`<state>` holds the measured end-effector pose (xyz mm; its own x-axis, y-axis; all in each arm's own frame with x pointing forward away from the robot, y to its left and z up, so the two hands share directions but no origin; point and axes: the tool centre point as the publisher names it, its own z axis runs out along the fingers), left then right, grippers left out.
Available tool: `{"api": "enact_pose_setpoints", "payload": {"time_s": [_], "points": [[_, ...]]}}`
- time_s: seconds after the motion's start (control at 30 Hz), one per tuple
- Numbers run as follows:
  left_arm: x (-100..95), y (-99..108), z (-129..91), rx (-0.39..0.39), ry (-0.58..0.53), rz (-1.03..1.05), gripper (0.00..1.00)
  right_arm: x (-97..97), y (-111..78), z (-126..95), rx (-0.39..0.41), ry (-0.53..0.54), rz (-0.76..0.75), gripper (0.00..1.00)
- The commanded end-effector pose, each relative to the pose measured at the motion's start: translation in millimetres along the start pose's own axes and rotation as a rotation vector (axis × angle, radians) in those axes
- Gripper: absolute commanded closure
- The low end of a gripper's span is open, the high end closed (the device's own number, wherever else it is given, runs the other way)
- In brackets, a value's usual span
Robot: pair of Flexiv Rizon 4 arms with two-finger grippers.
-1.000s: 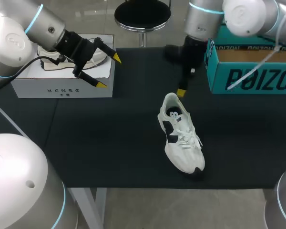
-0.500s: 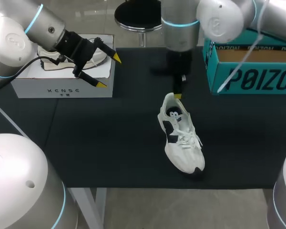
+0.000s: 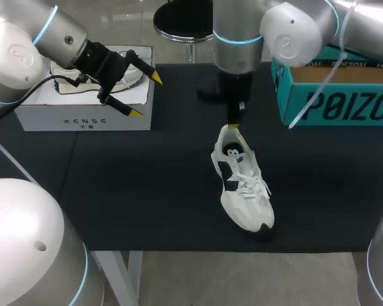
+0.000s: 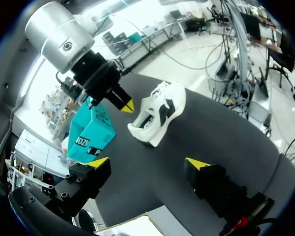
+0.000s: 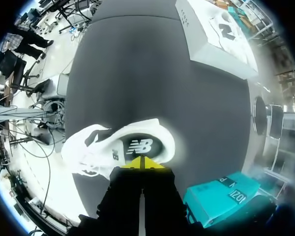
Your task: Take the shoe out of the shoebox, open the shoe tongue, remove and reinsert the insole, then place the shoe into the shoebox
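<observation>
A white shoe [image 3: 242, 185] with dark side panels lies on the black table, toe towards the front edge. My right gripper [image 3: 233, 125] hangs shut right above its heel, with nothing between the tips. In the right wrist view the joined yellow tips [image 5: 141, 163] sit over the heel rim of the shoe [image 5: 103, 147], and the dark insole [image 5: 140, 146] shows inside the opening. My left gripper [image 3: 145, 95] stands open and empty beside the white box [image 3: 83, 115]. From the left wrist, the open gripper [image 4: 147, 164] faces the shoe [image 4: 160, 115] and the right gripper [image 4: 126, 104] from a distance.
A teal shoebox [image 3: 335, 95] stands open at the back right, also seen behind the right gripper in the left wrist view [image 4: 91, 132]. The white box at the back left holds another light shoe [image 3: 96, 80]. Bare black tabletop lies between the white box and the shoe.
My right arm has shifted slightly left and lowered a little, keeping its shut tips just above the shoe's heel. The left arm and the shoe have not moved.
</observation>
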<state>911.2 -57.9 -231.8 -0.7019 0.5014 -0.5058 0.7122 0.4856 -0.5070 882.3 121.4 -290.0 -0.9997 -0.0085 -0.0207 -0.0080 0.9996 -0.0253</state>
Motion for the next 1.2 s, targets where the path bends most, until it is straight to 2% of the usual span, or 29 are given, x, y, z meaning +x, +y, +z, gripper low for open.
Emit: {"api": "enact_pose_setpoints", "payload": {"time_s": [0.03,0.13,0.23,0.3,0.4,0.5,0.63,0.73,0.87,1.0,1.2], "points": [[-0.6,0,0,-0.003,0.003,0.001,0.0,-5.5,-7.6,-3,-0.004,0.005,-0.004,0.85],[-0.6,0,0,-0.003,0.003,0.001,0.0,-8.9,-9.6,-3,-0.003,0.004,-0.006,0.68],[-0.6,0,0,-0.003,0.003,0.001,0.0,-12.1,-9.6,1,-0.007,0.015,-0.006,0.62],[-0.6,0,0,-0.003,0.003,0.001,0.0,-13.3,-8.0,5,-0.013,0.022,-0.008,0.62],[-0.6,0,0,-0.003,0.003,0.001,0.0,-14.9,-5.2,10,-0.026,0.034,-0.011,0.68],[-0.6,0,0,-0.003,0.003,0.001,0.0,-18.2,-1.1,14,-0.028,0.047,-0.023,0.66],[-0.6,0,0,-0.003,0.003,0.001,0.0,-23.5,7.7,19,-0.025,0.052,-0.046,0.56],[-0.6,0,0,-0.003,0.003,0.001,0.0,-26.6,10.3,24,-0.028,0.055,-0.049,0.52],[-0.6,0,0,-0.003,0.003,0.001,0.0,-29.1,12.1,27,-0.033,0.059,-0.048,0.38],[-0.6,0,0,-0.003,0.003,0.001,0.0,-30.2,10.1,31,-0.032,0.064,-0.049,0.33],[-0.6,0,0,-0.003,0.003,0.001,0.0,-29.8,4.8,40,-0.04,0.074,-0.026,0.35]]}}
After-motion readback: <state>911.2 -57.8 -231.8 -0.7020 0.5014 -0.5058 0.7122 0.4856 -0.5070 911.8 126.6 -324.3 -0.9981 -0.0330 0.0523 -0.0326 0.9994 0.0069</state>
